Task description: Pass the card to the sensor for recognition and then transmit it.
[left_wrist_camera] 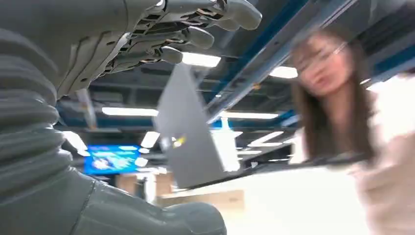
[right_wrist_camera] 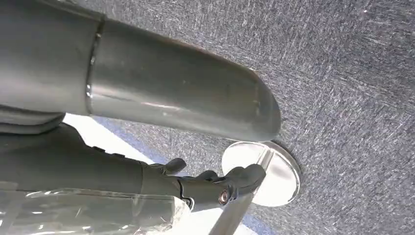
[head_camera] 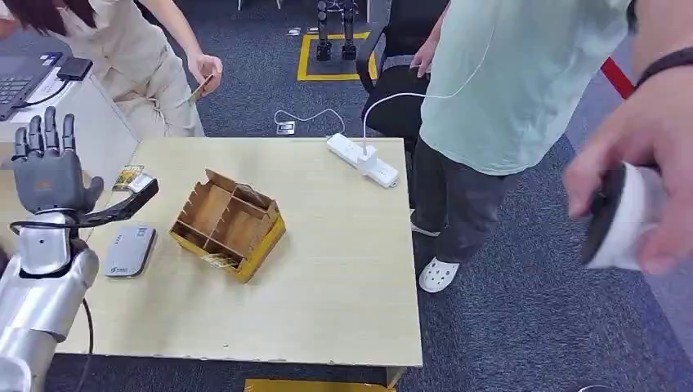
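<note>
My left hand (head_camera: 47, 167) is raised over the table's left edge, fingers up and spread, thumb pointing right, and it holds nothing. From the left wrist its fingers (left_wrist_camera: 195, 34) are stretched out with nothing between them. The grey card sensor (head_camera: 131, 249) lies flat on the table just right of that arm. A person in beige at the back left holds a small card (head_camera: 203, 84) in one hand. More cards (head_camera: 131, 176) lie on the table near my thumb. My right hand (right_wrist_camera: 215, 183) hangs over the carpet with nothing in it.
An open cardboard divider box (head_camera: 229, 224) stands mid-table. A white power strip (head_camera: 364, 159) lies at the far edge. A person in a teal shirt (head_camera: 490, 82) stands at the table's right side. A person's hand (head_camera: 637, 163) holds a white object with a black face close to the camera.
</note>
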`<state>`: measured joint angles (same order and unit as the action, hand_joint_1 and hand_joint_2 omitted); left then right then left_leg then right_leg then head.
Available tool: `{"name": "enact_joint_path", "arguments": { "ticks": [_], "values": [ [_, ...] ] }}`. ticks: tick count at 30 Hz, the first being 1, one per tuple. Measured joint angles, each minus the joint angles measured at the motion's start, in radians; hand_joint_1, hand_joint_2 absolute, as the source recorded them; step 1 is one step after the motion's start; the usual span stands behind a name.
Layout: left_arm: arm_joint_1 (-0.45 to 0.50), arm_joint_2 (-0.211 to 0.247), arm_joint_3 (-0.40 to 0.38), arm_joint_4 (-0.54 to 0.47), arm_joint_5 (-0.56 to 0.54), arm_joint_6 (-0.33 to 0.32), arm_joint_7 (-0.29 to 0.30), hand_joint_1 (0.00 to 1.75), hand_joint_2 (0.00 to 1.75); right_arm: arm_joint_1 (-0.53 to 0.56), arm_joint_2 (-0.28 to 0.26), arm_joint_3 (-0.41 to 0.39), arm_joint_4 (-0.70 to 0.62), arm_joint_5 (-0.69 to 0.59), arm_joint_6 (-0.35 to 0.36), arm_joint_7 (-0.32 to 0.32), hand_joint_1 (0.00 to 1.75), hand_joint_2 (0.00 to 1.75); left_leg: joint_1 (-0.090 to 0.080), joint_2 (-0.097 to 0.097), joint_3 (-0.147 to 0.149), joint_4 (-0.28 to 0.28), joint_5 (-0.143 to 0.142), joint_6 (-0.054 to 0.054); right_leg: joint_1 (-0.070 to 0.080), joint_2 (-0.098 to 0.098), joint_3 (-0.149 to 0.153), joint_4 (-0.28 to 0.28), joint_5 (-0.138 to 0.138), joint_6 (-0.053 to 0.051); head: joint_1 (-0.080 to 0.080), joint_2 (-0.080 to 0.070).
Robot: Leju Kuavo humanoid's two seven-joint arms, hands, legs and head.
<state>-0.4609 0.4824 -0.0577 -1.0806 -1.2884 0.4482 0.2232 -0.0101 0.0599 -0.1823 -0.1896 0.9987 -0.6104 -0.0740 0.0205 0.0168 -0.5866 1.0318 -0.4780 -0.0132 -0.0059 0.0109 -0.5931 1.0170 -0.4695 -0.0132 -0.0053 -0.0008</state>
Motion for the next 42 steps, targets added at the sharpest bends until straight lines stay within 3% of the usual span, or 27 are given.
{"name": "enact_joint_path", "arguments": {
  "ticks": [5, 9, 13, 21, 26, 30, 32, 35, 42],
  "values": [
    [0.048, 0.112, 0.12, 0.132, 0.087, 0.045, -0.019, 0.0, 1.75, 0.007, 0.0, -0.011, 0.0, -0.007, -0.002, 0.005, 0.0, 0.0, 0.0, 0.001, 0.0, -0.001, -0.001, -0.002, 0.001, 0.001, -0.001, 0.0, -0.001, -0.001, 0.0, 0.0],
    [0.161, 0.177, 0.241, 0.2, 0.155, 0.048, -0.016, 0.0, 1.75, 0.01, 0.0, -0.025, 0.0, -0.011, -0.002, 0.006, 0.0, 0.0, 0.0, 0.002, 0.0, -0.001, -0.003, -0.003, 0.001, 0.002, -0.001, 0.0, -0.003, -0.002, -0.001, 0.0],
    [0.291, 0.198, 0.388, 0.227, 0.199, 0.076, -0.042, 0.0, 1.75, 0.016, 0.0, -0.035, 0.0, -0.011, -0.004, 0.012, 0.0, 0.0, 0.0, 0.001, -0.001, -0.001, -0.004, -0.003, 0.0, 0.002, -0.001, -0.001, -0.005, 0.0, 0.0, 0.0],
    [0.44, 0.187, 0.605, 0.253, 0.179, 0.074, -0.059, 0.0, 1.75, 0.019, 0.0, -0.052, 0.0, -0.013, -0.006, 0.026, 0.0, 0.0, 0.0, -0.001, 0.0, -0.001, -0.006, -0.002, 0.0, 0.0, 0.002, -0.001, -0.005, 0.001, 0.0, 0.0],
    [0.526, 0.079, 0.855, 0.259, 0.015, 0.039, -0.135, 0.0, 1.75, 0.03, 0.0, -0.074, 0.0, -0.027, -0.016, 0.035, 0.0, 0.0, 0.0, 0.0, 0.001, -0.001, -0.007, -0.002, 0.0, 0.0, 0.002, -0.002, -0.007, 0.001, 0.002, 0.0],
    [0.546, -0.074, 1.106, 0.212, -0.217, -0.063, -0.181, 0.0, 1.75, 0.039, 0.0, -0.099, 0.0, -0.029, -0.016, 0.048, 0.0, 0.0, -0.001, -0.001, 0.001, -0.001, -0.009, 0.001, -0.001, 0.0, 0.002, -0.003, -0.008, 0.002, 0.001, 0.0],
    [0.547, -0.151, 1.198, 0.175, -0.22, -0.091, -0.159, 0.0, 1.75, 0.041, 0.001, -0.107, 0.0, -0.031, -0.015, 0.055, 0.0, 0.0, -0.001, -0.001, 0.001, -0.001, -0.009, 0.001, -0.001, -0.001, 0.003, -0.003, -0.008, 0.002, 0.002, 0.0],
    [0.565, -0.268, 1.262, 0.12, -0.221, -0.109, -0.083, 0.0, 1.75, 0.044, 0.007, -0.122, 0.0, -0.035, -0.014, 0.065, 0.0, 0.0, -0.002, -0.001, 0.003, -0.001, -0.01, 0.002, -0.002, -0.001, 0.005, -0.003, -0.008, 0.003, 0.001, 0.0],
    [0.557, -0.475, 1.36, 0.054, -0.221, -0.095, -0.129, 0.0, 1.75, 0.046, 0.022, -0.155, 0.0, -0.058, 0.013, 0.081, 0.0, 0.0, -0.003, -0.006, 0.004, 0.0, -0.011, 0.003, -0.003, -0.006, 0.008, -0.004, -0.01, 0.005, 0.001, 0.0]
  ]
}}
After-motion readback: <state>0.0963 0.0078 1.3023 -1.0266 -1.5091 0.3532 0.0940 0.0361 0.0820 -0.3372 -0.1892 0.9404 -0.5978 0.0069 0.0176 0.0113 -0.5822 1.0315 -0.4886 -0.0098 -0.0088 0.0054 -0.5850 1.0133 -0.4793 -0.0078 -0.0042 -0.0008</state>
